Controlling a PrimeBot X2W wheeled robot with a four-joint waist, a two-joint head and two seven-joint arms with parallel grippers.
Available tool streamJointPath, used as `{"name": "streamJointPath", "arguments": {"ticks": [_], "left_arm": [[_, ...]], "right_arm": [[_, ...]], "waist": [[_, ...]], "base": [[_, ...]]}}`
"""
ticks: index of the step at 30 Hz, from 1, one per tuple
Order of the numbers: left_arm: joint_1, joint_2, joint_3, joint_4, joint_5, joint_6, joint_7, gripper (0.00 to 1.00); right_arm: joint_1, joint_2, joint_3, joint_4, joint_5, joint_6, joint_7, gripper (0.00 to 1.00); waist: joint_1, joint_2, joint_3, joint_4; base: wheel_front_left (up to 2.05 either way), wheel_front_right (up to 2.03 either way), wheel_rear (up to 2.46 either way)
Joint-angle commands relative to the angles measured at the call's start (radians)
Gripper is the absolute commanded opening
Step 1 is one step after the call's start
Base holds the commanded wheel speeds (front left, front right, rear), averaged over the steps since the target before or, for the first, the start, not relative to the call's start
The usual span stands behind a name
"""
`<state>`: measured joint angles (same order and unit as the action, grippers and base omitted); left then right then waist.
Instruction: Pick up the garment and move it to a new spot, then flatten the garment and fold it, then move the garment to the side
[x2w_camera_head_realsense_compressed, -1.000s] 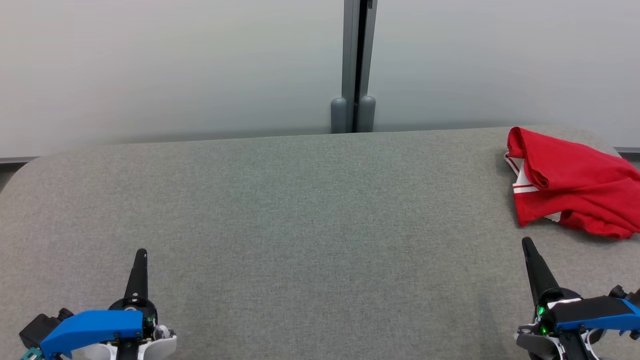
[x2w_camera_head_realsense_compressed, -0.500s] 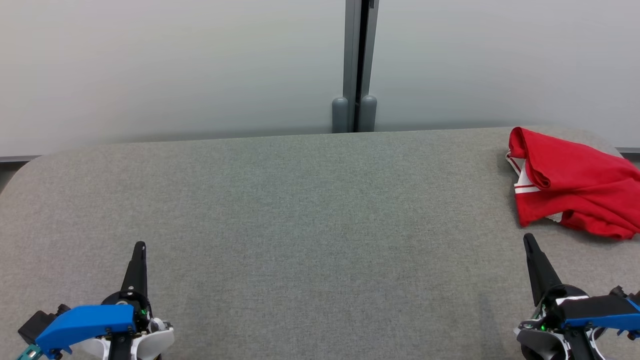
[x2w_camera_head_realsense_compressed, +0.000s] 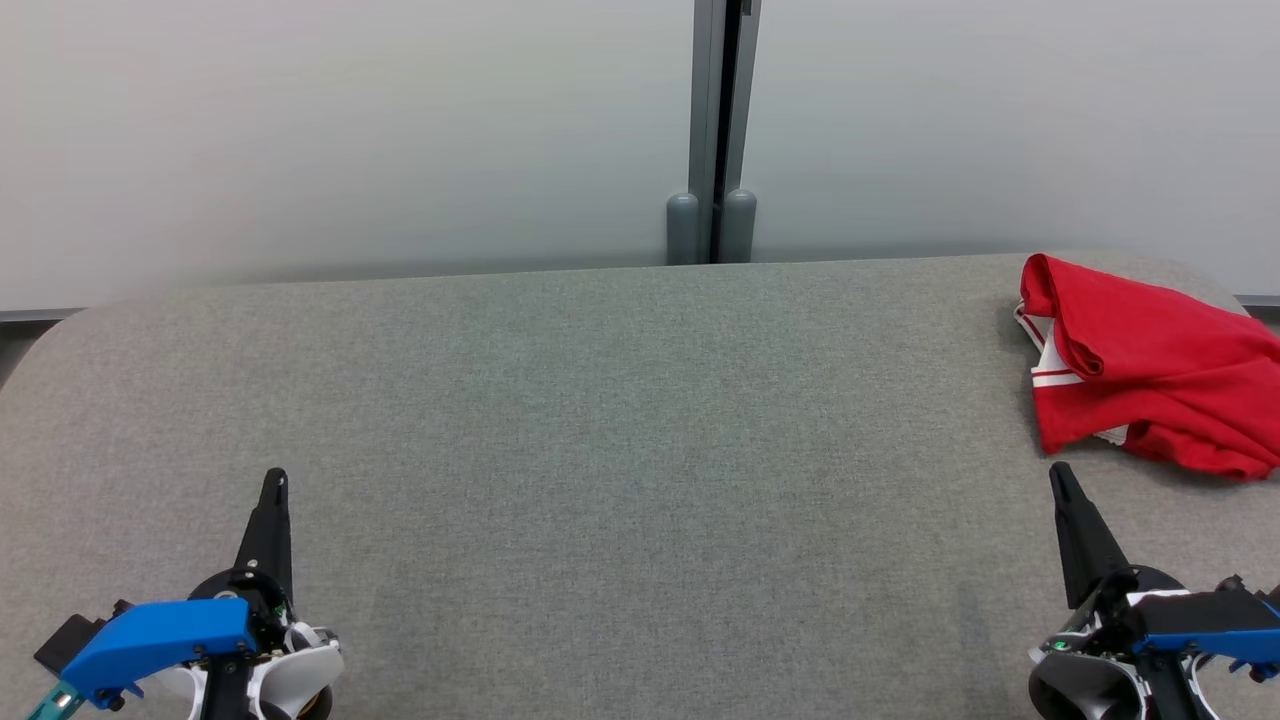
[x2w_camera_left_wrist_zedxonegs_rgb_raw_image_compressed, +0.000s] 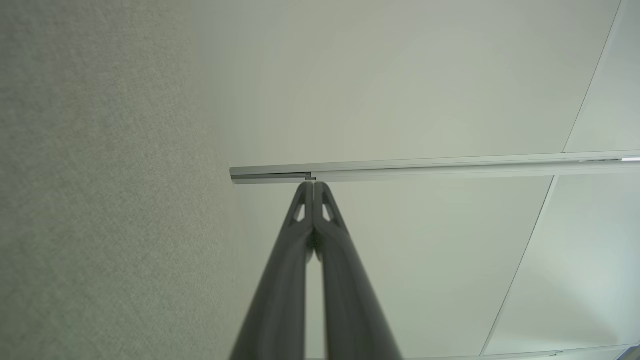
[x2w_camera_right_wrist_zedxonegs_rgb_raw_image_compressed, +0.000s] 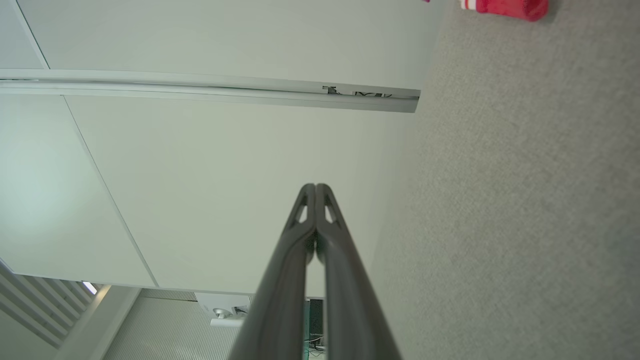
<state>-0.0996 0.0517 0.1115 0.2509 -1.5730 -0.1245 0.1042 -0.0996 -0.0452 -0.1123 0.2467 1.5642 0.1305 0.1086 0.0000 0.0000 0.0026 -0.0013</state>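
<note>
The garment (x2w_camera_head_realsense_compressed: 1150, 370) is red with white stripes, crumpled in a heap at the far right of the grey table (x2w_camera_head_realsense_compressed: 620, 420); a corner of the garment (x2w_camera_right_wrist_zedxonegs_rgb_raw_image_compressed: 505, 6) peeks in at the top of the right wrist view. My right gripper (x2w_camera_head_realsense_compressed: 1058, 474) sits near the table's lower right, just in front of the heap and apart from it, its fingers pressed together and empty (x2w_camera_right_wrist_zedxonegs_rgb_raw_image_compressed: 315, 187). Low at the left, my left gripper (x2w_camera_head_realsense_compressed: 274, 478) is also shut with nothing in it (x2w_camera_left_wrist_zedxonegs_rgb_raw_image_compressed: 313, 185).
A pale partition wall (x2w_camera_head_realsense_compressed: 350, 130) rises right behind the table, with a grey post (x2w_camera_head_realsense_compressed: 712, 130) at its middle. The table's corners are rounded, and its right edge runs close to the garment.
Both grippers have hardly moved across the table. The garment lies as before.
</note>
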Motion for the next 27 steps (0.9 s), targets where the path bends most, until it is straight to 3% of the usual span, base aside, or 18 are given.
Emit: {"name": "streamJointPath", "arguments": {"ticks": [1,27], "left_arm": [[-0.010,-0.002,0.001,-0.007,-0.013,-0.011,0.005,0.00],[-0.014,-0.003,0.004,-0.008,-0.041,-0.010,0.014,0.00]], "right_arm": [[-0.014,-0.009,-0.003,-0.003,0.019,0.000,0.004,0.00],[-0.015,-0.009,-0.003,-0.003,0.050,0.000,0.007,0.00]], "waist": [[0.0000,0.0000,0.000,0.000],[0.0000,0.0000,0.001,0.001]], "base": [[0.00,0.00,0.00],[0.00,0.00,0.00]]}}
